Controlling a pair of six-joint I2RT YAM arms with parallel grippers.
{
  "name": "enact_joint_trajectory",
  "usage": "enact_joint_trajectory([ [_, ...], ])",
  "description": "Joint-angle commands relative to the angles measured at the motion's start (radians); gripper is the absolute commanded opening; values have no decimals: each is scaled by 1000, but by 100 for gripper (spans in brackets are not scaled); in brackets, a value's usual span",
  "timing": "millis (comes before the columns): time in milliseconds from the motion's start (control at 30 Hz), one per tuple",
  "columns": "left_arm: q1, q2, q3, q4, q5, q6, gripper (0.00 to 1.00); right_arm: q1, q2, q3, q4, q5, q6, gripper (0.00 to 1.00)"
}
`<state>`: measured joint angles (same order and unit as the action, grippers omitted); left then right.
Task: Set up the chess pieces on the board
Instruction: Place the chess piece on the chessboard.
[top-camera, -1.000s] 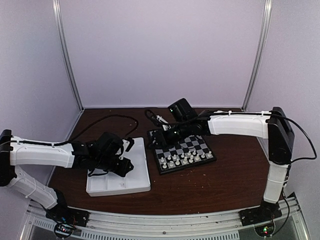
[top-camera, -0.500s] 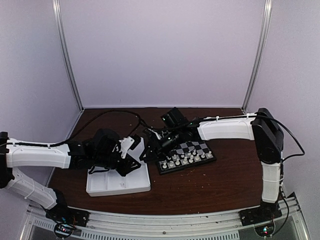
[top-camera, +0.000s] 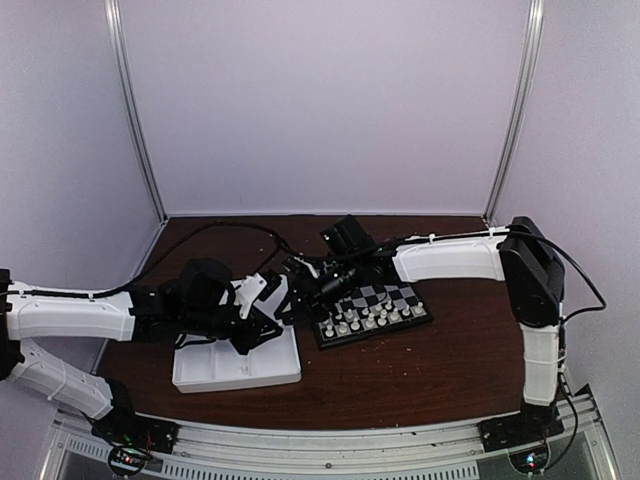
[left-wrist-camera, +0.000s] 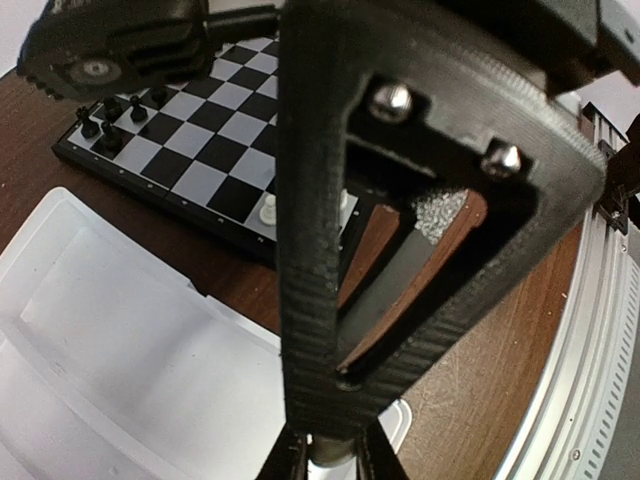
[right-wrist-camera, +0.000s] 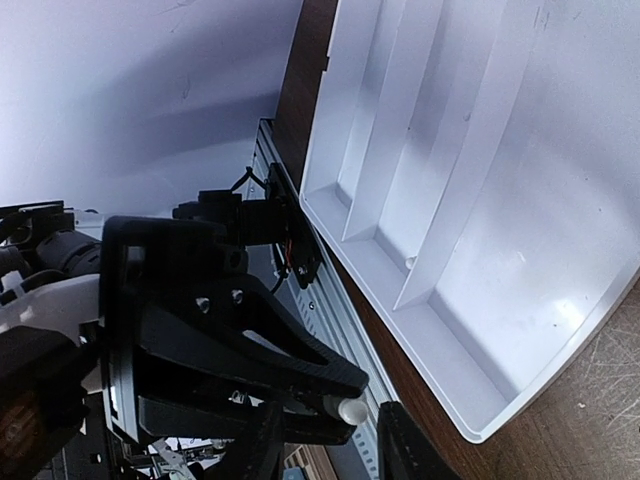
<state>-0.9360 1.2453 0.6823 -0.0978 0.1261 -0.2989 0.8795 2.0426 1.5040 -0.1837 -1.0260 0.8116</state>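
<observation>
The board (top-camera: 372, 336) lies at the table's middle with a row of white chess pieces (top-camera: 365, 320) along its near side. The two grippers meet over the tray's right edge, just left of the board. My left gripper (top-camera: 266, 310) (left-wrist-camera: 330, 464) is shut on one white chess piece (right-wrist-camera: 350, 410) (left-wrist-camera: 330, 448). My right gripper (top-camera: 300, 288) (right-wrist-camera: 330, 448) reaches in from over the board. It stands open, a finger on either side of that piece's rounded end, with a gap still showing. Its black finger (left-wrist-camera: 330, 250) fills the left wrist view.
The white compartmented tray (top-camera: 240, 368) (right-wrist-camera: 500, 200) sits left of the board, beneath the left arm. Black chessmen (left-wrist-camera: 110, 118) stand at the board's far left corner. A black cable (top-camera: 215, 235) loops across the back of the table. The metal rail (top-camera: 330, 445) runs along the near edge.
My right gripper has swung left off the board's back corner to meet the left gripper. The left gripper has lifted slightly rightward with its piece.
</observation>
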Motion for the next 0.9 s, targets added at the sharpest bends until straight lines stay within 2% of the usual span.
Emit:
enact_joint_trajectory([
  [0, 1, -23, -7, 54, -20, 34, 7, 6, 28, 21, -43, -30, -36, 35],
  [267, 2, -26, -11, 64, -24, 38, 7, 7, 28, 14, -13, -40, -18, 34],
  [533, 2, -40, -31, 112, -19, 43, 8, 8, 27, -42, 176, -72, 129, 34],
  [867, 2, -43, -28, 116, -34, 43, 8, 11, 11, -63, 181, -72, 142, 17],
])
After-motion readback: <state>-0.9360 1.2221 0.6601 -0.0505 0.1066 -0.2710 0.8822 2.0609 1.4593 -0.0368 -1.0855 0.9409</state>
